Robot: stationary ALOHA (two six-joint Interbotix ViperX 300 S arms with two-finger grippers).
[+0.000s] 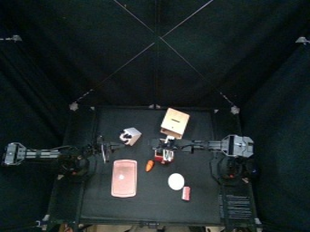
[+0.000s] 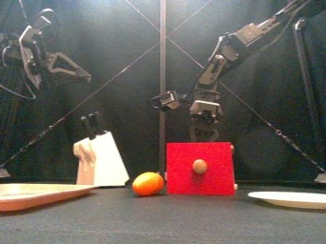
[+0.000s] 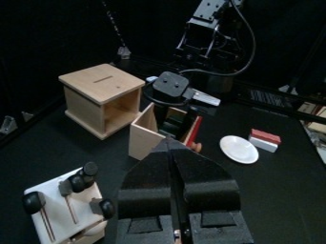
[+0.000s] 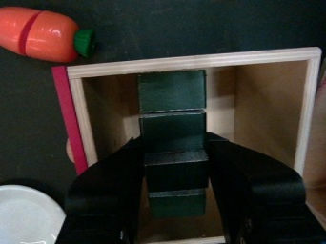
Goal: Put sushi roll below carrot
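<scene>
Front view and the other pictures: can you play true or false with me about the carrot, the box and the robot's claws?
1. The carrot lies on the table right beside the red box. True.
2. The carrot is on the pink tray. False: it lies on the bare table, off the tray.
3. The right gripper hangs over the red box with its jaws open. True.
4. The left gripper is holding the white plate. False: it is up high on the left side, shut and empty, and the plate lies on the table.
</scene>
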